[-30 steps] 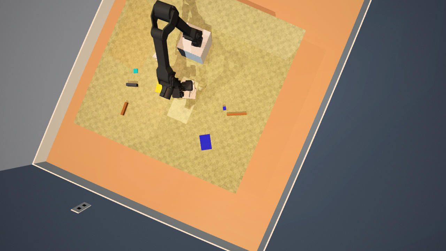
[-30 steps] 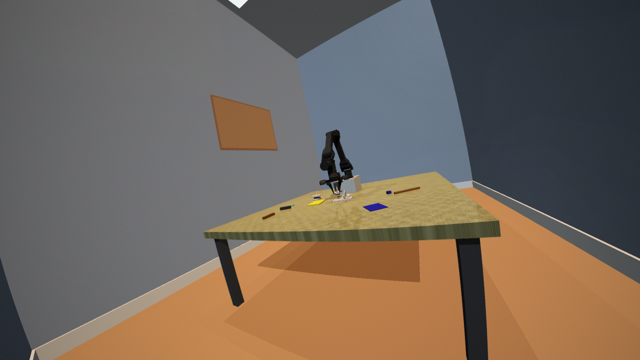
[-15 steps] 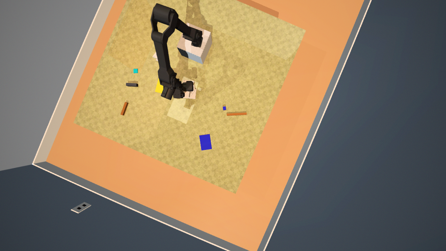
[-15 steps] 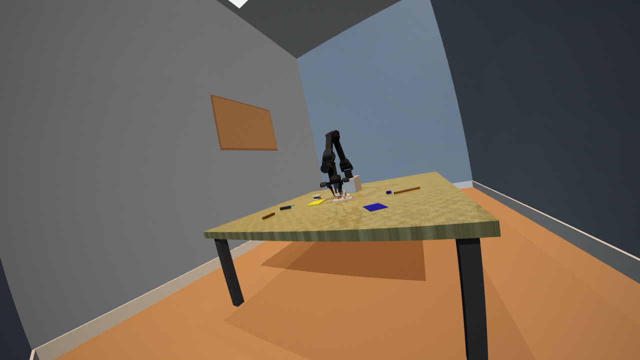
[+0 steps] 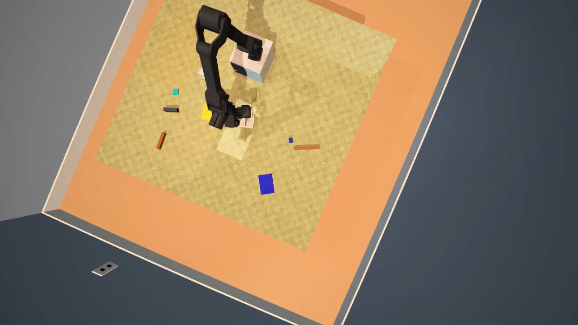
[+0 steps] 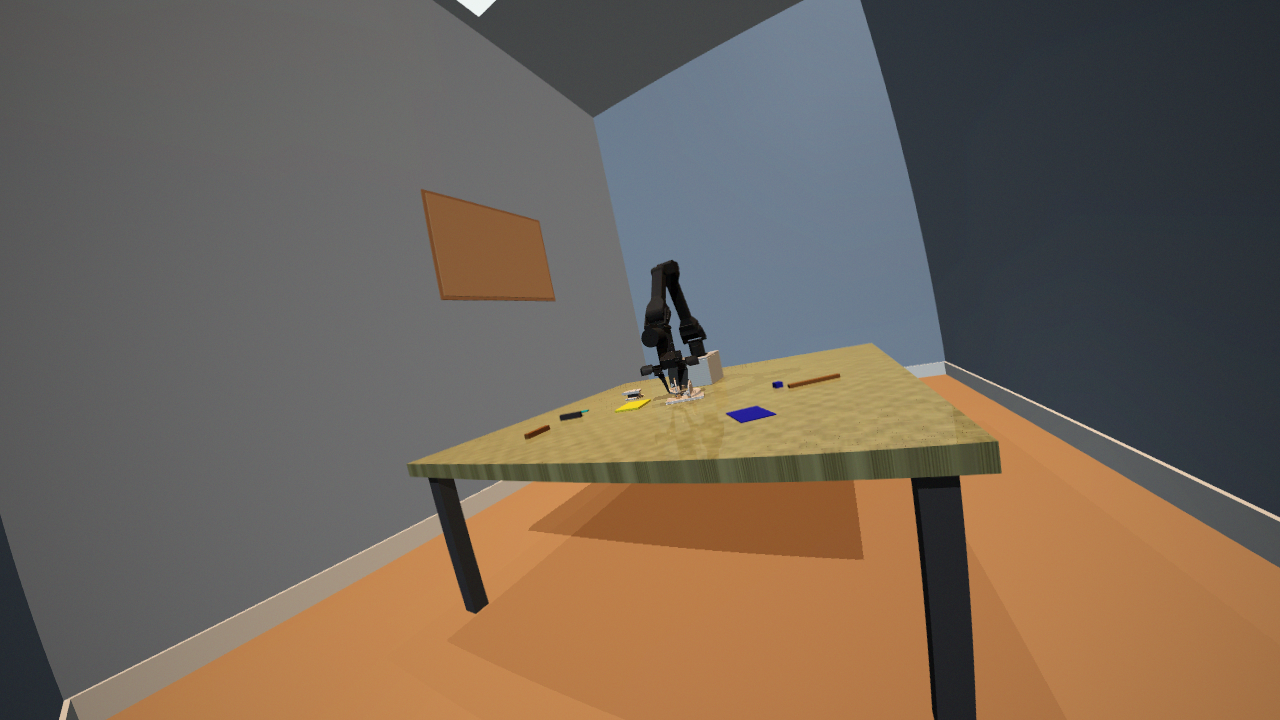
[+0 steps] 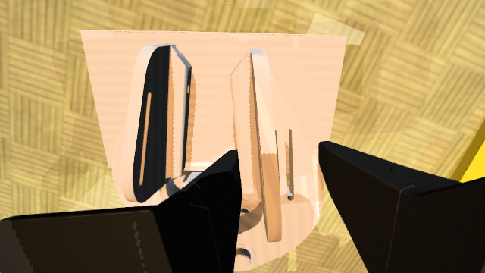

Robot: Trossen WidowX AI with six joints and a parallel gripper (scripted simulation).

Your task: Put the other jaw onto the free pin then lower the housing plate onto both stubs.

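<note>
The pale base [image 5: 250, 123] [image 6: 684, 402] [image 7: 303, 49] lies on the table. One pale jaw [image 7: 174, 114] stands on it at the left of the wrist view, its dark side face showing. My gripper [image 6: 677, 388] [image 7: 278, 155] is shut on the other jaw [image 7: 261, 136], low over the base and to the right of the first, the two roughly side by side. A black finger hides part of both jaws' lower ends and the teeth. I cannot tell if the held jaw is on its pin. A small white part [image 5: 201, 73] [image 6: 632, 394], probably the housing plate, lies apart, partly behind the arm in the top view.
A yellow pad [image 5: 205, 114] [image 6: 632, 405] [image 7: 477, 159] lies beside the base. A blue pad [image 5: 266, 184] [image 6: 750, 414], blue cube [image 5: 290, 140], orange bar [image 5: 306, 147], brown bar [image 5: 161, 140], dark bar [image 5: 170, 109] and cyan square [image 5: 175, 91] lie around. The arm stands on a pale box [image 5: 267, 66].
</note>
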